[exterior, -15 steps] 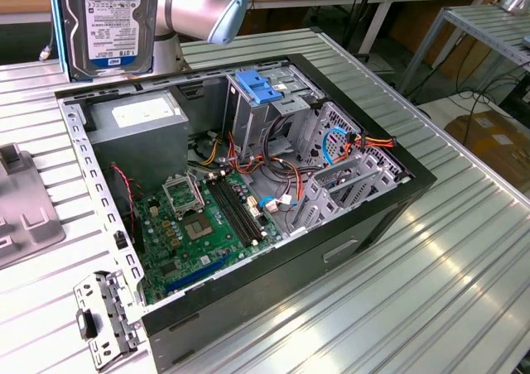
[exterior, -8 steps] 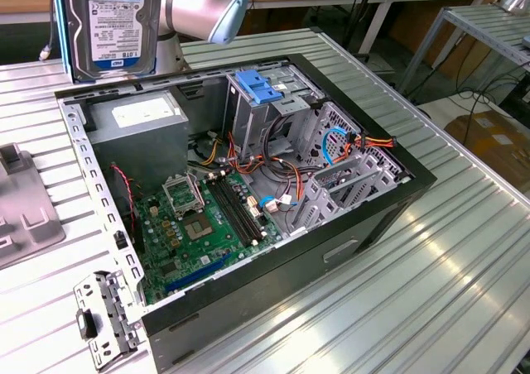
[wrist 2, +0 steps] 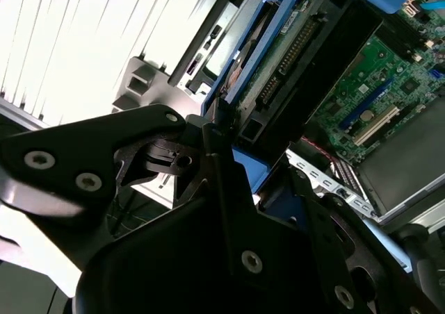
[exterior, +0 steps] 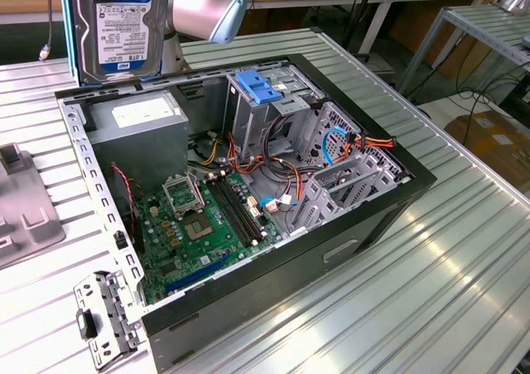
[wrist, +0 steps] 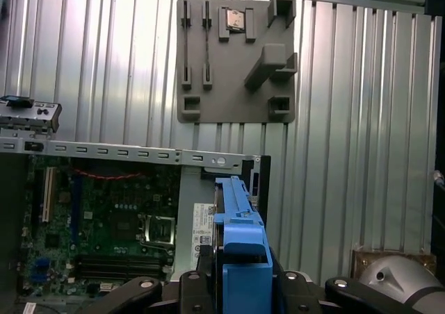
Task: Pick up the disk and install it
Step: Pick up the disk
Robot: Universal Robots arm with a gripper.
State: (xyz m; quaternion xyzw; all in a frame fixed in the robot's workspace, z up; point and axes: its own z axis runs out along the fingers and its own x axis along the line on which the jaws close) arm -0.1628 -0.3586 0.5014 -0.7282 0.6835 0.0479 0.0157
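High in the upper left of the exterior view, the disk hung upright with its white label facing the camera and blue rails along its edges. It was in the air just above the far rim of the open computer case, over the corner where the grey power supply sat. A silver arm joint showed just beside it, toward the exterior view's right.

In the first wrist view the end effector was closed on the disk, with a black finger pressed to each side of the blue rail. In the second wrist view the disk showed its underside and connector edge beyond the black linkage.

Inside the case, the green motherboard lay on the floor at lower centre of the exterior view. The blue latch handle stood on top of the metal drive cage near the middle, with bundled cables around it.

The case rested on a ribbed metal desk. A grey fixture plate lay flat on the desk beside the case, seen at the exterior view's left edge. A loose perforated bracket lay at the lower left, touching the case's corner.
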